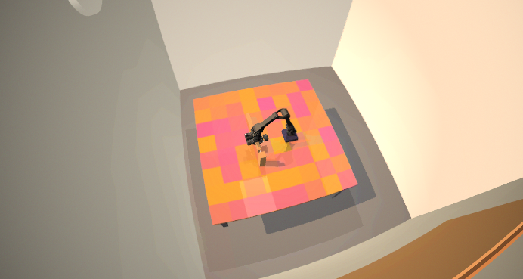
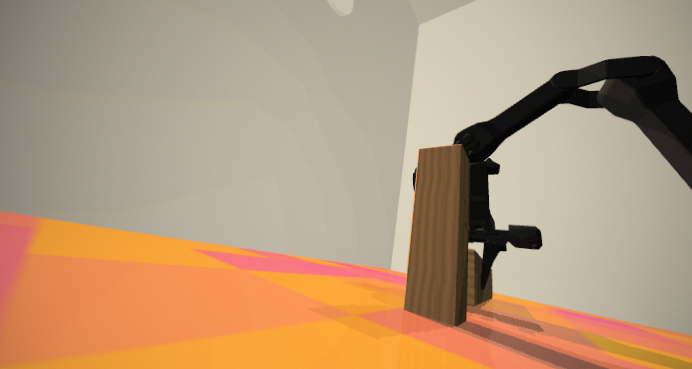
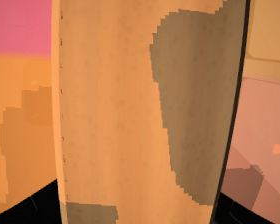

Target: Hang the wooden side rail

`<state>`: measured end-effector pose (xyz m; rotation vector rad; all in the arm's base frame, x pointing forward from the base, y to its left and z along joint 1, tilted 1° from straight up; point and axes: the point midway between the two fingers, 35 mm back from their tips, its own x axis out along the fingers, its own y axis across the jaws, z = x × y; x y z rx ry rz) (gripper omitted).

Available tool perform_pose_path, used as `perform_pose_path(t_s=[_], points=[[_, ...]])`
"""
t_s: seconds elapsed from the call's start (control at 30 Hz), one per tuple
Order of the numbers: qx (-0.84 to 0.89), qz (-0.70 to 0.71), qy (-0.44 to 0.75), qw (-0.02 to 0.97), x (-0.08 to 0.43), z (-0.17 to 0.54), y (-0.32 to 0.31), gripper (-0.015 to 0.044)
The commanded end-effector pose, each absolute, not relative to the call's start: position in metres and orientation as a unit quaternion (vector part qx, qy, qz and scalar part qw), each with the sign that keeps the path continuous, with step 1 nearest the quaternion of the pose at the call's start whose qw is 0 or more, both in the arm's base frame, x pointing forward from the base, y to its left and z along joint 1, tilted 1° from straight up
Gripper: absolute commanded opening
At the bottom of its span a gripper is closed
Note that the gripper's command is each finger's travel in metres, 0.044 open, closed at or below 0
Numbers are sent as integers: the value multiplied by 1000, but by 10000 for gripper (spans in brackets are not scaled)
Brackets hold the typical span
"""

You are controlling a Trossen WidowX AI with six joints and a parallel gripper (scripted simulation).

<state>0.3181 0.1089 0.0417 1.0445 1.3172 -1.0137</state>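
The wooden headboard post [image 1: 262,160] [image 2: 436,239] stands upright on the table; its slot and pins are not visible. The gripper [image 1: 258,143] [image 3: 138,216] points down just behind the post in the exterior view and is shut on the wooden side rail [image 1: 250,120] [image 2: 482,285] [image 3: 111,100]. In the wrist view the rail runs lengthwise between the two dark fingers at the bottom corners. The post hides part of the gripper and rail in the exterior view. The steel hooks are hidden, and whether they touch the pins cannot be told.
The arm's dark base [image 1: 290,136] stands to the right of the rail and post on the patchwork table [image 1: 295,201] [image 2: 175,299]. The arm [image 1: 269,122] [image 2: 525,101] arches over from the base to the rail.
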Motion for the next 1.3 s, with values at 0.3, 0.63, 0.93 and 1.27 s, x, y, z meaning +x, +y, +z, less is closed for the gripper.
perform_pose_path(t_s=[0.3,0.63,0.93,1.27], points=[[444,-425,555,560,321,48,109,0],[444,-425,555,560,321,50,109,0],[444,-425,555,560,321,51,109,0],[444,-425,555,560,321,53,109,0]])
